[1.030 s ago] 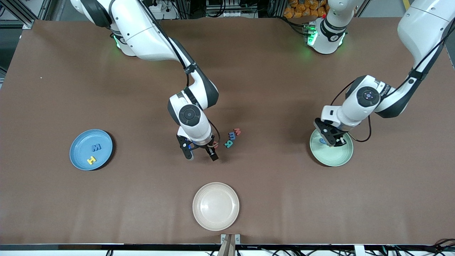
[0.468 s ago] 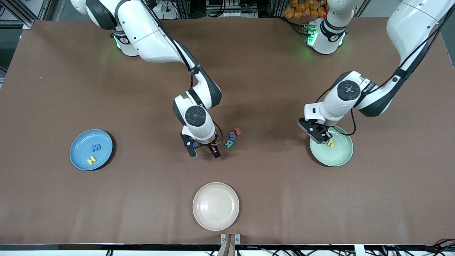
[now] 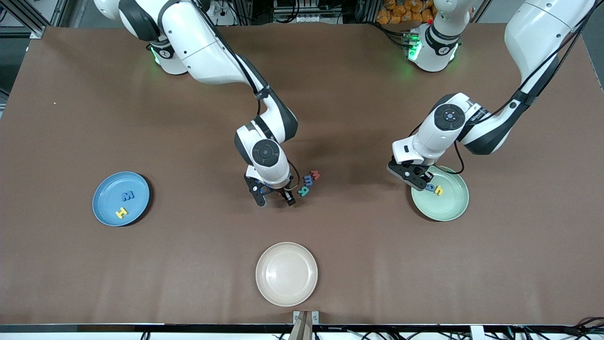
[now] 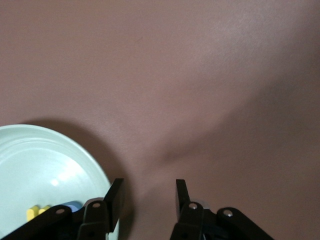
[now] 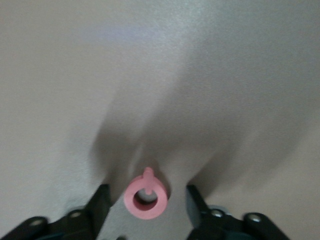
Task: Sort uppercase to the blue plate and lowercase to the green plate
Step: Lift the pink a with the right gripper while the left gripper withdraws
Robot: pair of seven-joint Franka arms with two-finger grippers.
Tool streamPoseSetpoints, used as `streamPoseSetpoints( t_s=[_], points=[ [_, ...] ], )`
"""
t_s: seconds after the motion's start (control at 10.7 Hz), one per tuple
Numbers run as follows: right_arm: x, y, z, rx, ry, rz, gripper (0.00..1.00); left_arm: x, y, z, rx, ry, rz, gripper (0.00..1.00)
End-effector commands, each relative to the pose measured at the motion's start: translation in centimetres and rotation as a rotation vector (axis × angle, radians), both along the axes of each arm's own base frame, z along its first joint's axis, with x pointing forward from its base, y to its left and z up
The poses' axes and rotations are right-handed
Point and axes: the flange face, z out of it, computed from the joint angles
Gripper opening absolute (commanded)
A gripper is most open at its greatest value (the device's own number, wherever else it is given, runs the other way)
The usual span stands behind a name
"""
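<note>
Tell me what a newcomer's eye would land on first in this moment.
Probably the right gripper down at the table's middle, its open fingers either side of a pink-red Q, beside a small cluster of loose letters. Next, the left gripper, fingers open with nothing between them, at the edge of the green plate holding a yellow h. The blue plate toward the right arm's end holds a dark M and a yellow H.

White arms, black joints, cables
</note>
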Motion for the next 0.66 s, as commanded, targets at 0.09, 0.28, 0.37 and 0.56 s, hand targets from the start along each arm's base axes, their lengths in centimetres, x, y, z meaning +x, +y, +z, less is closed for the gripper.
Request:
streamPoseSetpoints(
  t_s=[0.09,0.28,0.37,0.56],
  points=[
    [-0.1,0.1,-0.6,-0.003,0.0,-0.009,0.0,0.4,-1.8,0.5,0.002,-0.018,0.001,0.49],
    [0.8,-0.7,-0.1,-0.002,-0.01,-0.02,0.0,0.0,-4.3,0.5,-0.014,-0.014,-0.015,0.49],
    [2.5,-2.6,0.8,-0.014,-0.033,-0.02,0.0,0.2,-5.0,0.6,-0.015,-0.019,-0.017,0.49],
    [6.9,-8.8,2.4,-0.032,-0.064,-0.015,0.0,-0.7,-7.4,0.6,0.001,-0.022,-0.074,0.48]
  ],
)
